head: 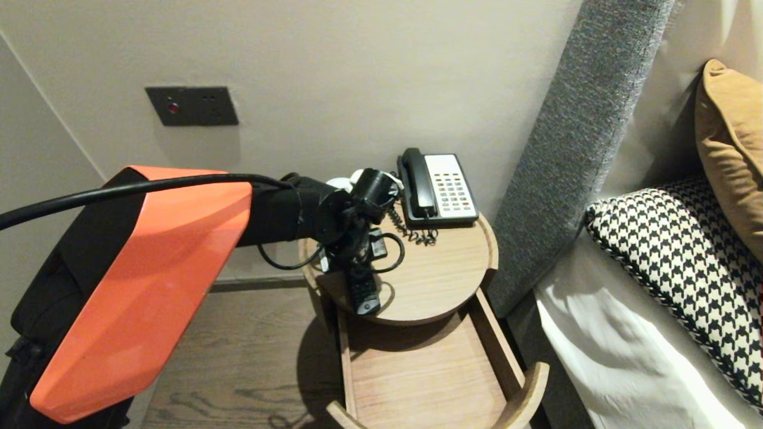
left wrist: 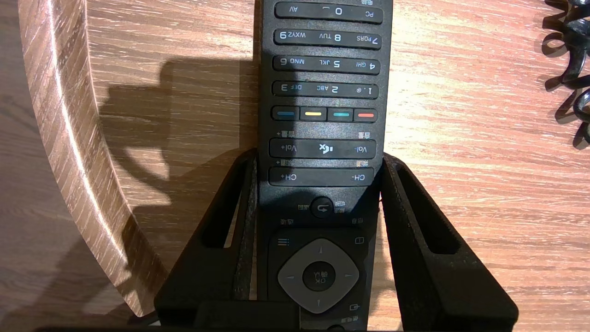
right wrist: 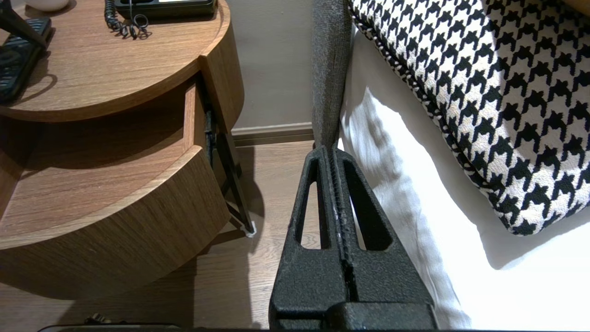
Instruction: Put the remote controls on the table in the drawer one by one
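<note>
A black remote control (left wrist: 322,92) lies flat on the round wooden bedside table (head: 441,280), near its front left edge, and also shows as the remote (head: 365,293) below my left wrist. My left gripper (left wrist: 318,159) reaches down over it. Both fingers (left wrist: 415,221) sit against the remote's long sides at the channel and volume keys, so it is shut on the remote, which still rests on the wood. My right gripper (right wrist: 333,150) hangs shut and holds nothing, low between the table and the bed.
A black and white desk phone (head: 438,187) with its coiled cord (left wrist: 571,55) stands at the table's back. The open drawer (head: 429,375) juts out below the tabletop. A grey headboard (head: 572,149) and a houndstooth pillow (head: 685,250) lie to the right.
</note>
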`<state>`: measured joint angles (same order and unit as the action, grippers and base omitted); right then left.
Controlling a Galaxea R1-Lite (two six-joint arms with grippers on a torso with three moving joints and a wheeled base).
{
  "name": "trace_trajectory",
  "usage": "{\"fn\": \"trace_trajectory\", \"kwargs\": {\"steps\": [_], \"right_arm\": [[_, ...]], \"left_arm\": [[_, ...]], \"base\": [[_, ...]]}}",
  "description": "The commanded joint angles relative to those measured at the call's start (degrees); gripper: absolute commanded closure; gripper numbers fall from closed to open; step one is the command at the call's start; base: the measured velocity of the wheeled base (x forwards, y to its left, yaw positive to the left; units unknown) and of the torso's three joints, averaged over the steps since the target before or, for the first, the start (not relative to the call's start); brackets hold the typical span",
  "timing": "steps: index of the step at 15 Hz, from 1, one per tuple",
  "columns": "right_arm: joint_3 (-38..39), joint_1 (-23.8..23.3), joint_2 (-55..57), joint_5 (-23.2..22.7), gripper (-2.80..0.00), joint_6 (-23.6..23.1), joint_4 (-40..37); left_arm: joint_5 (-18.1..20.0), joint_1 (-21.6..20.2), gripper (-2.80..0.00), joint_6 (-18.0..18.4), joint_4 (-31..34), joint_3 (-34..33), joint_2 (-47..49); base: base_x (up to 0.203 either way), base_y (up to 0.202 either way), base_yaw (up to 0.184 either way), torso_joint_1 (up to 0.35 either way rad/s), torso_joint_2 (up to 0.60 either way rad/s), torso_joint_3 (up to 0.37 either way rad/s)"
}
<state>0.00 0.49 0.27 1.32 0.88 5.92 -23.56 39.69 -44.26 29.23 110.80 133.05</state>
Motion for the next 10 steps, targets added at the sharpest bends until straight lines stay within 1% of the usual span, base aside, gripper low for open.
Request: {"fn": "trace_trajectory", "kwargs": {"steps": [1,5,10], "right_arm": [[2.29,0.04,0.08,0.0,0.0,0.0,0.05],[2.29,0.04,0.08,0.0,0.0,0.0,0.05],[2.29,0.04,0.08,0.0,0.0,0.0,0.05]], "left_arm": [[-0.08,-0.06,0.0,0.03,0.3,-0.06,-0.25],[0.09,0.18,0.0,0.42,1.04,-0.18,-4.79],[1.97,1.06,0.0,0.73,6.3,-0.48,-12.31]], "base": [[0.0,0.0,0.0,0.0,0.0,0.0],[0.0,0.0,0.0,0.0,0.0,0.0],[0.0,0.0,0.0,0.0,0.0,0.0]]}}
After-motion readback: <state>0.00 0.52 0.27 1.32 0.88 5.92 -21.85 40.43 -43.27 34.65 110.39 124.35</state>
